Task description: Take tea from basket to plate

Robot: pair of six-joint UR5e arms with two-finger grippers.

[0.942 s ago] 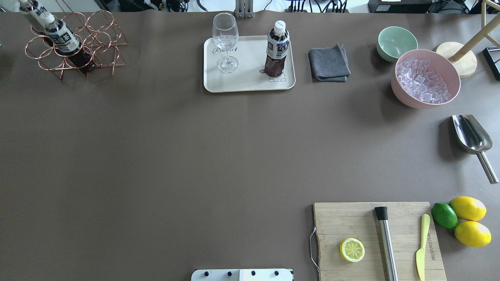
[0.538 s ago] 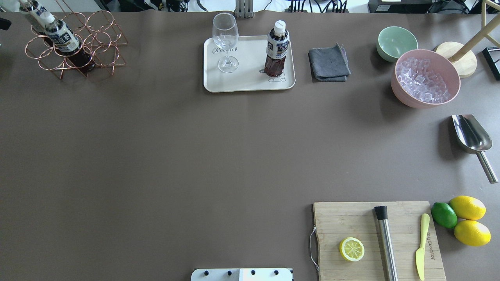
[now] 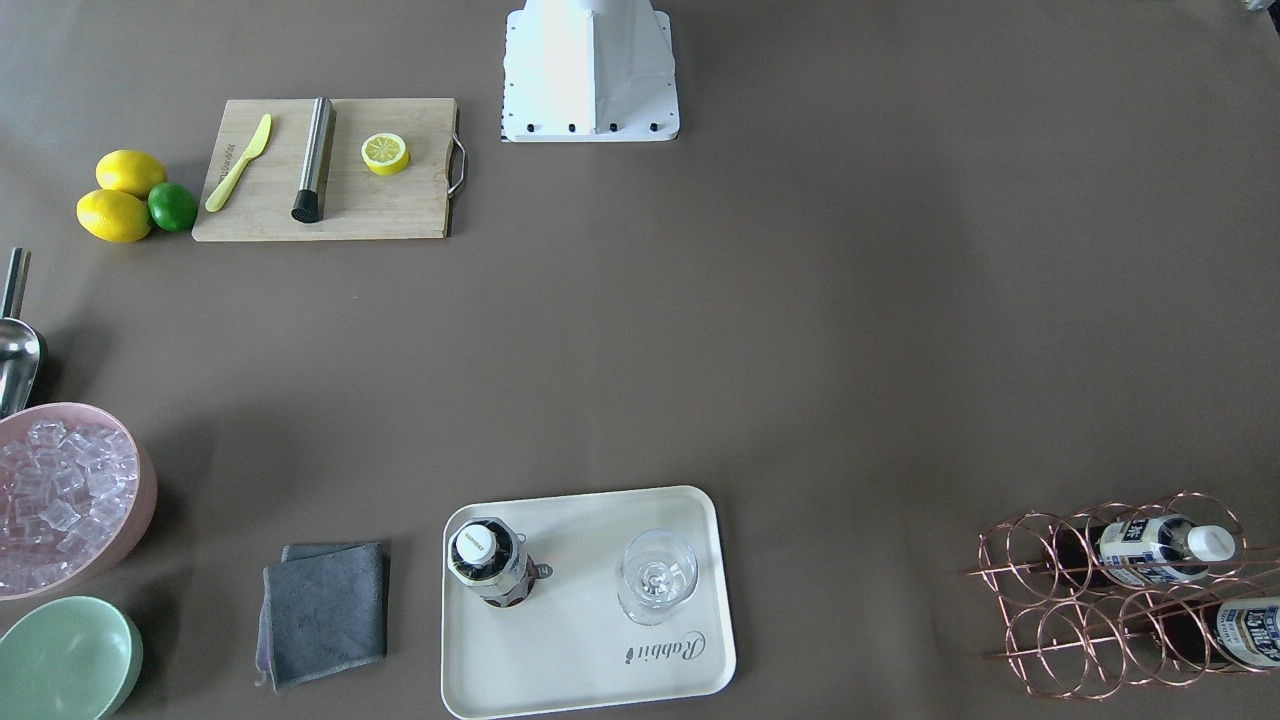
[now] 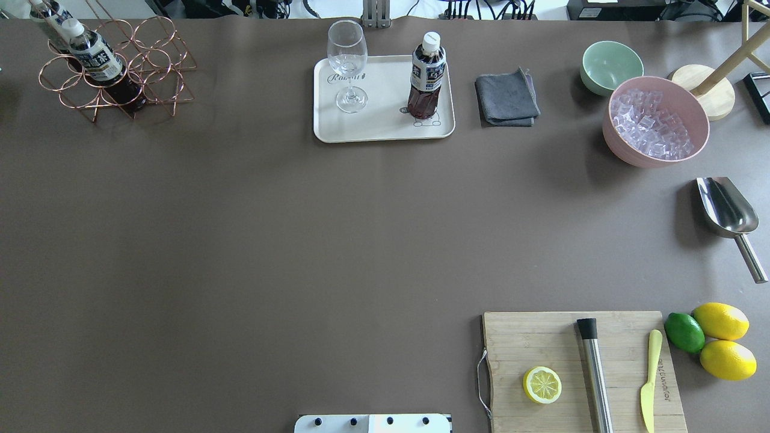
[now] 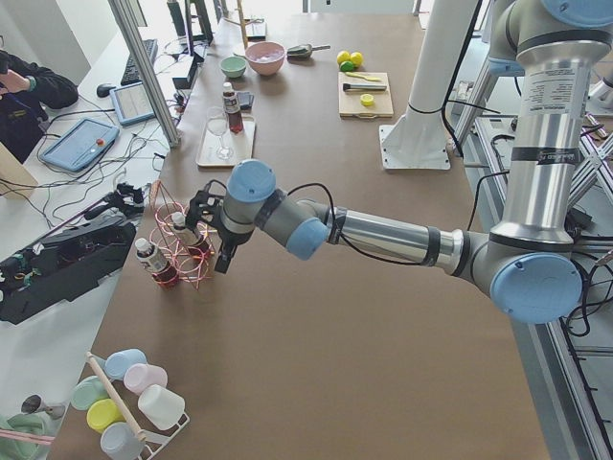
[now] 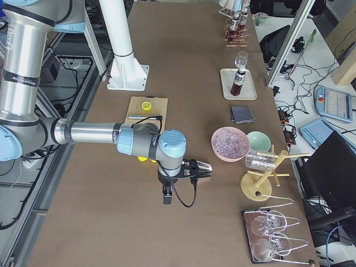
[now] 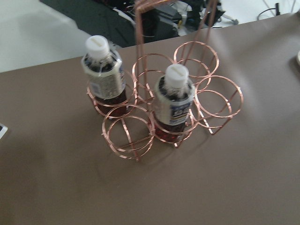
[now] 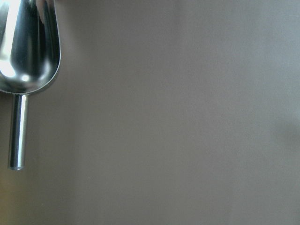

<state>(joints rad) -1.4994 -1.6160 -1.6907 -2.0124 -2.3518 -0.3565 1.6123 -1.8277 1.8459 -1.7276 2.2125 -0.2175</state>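
Note:
One tea bottle (image 4: 427, 75) stands upright on the right part of the cream plate (image 4: 385, 127), also seen in the front view (image 3: 487, 560). Two more tea bottles (image 7: 174, 103) (image 7: 103, 75) stand in the copper wire basket (image 4: 153, 60) at the far left corner. My left gripper (image 5: 203, 213) shows only in the exterior left view, close beside the basket (image 5: 182, 257); I cannot tell whether it is open. My right gripper (image 6: 189, 169) shows only in the exterior right view, over the steel scoop (image 8: 28, 51); I cannot tell its state.
A stemmed glass (image 4: 348, 63) stands on the plate's left part. A grey cloth (image 4: 506, 97), mint bowl (image 4: 610, 66), pink bowl of ice (image 4: 656, 120) and scoop (image 4: 728, 210) lie to the right. A cutting board (image 4: 553, 343) with tools and citrus is near right.
A dark part of the left arm that showed at the overhead view's left edge half a second ago is out of that view now. The bottles, basket and plate have not moved.

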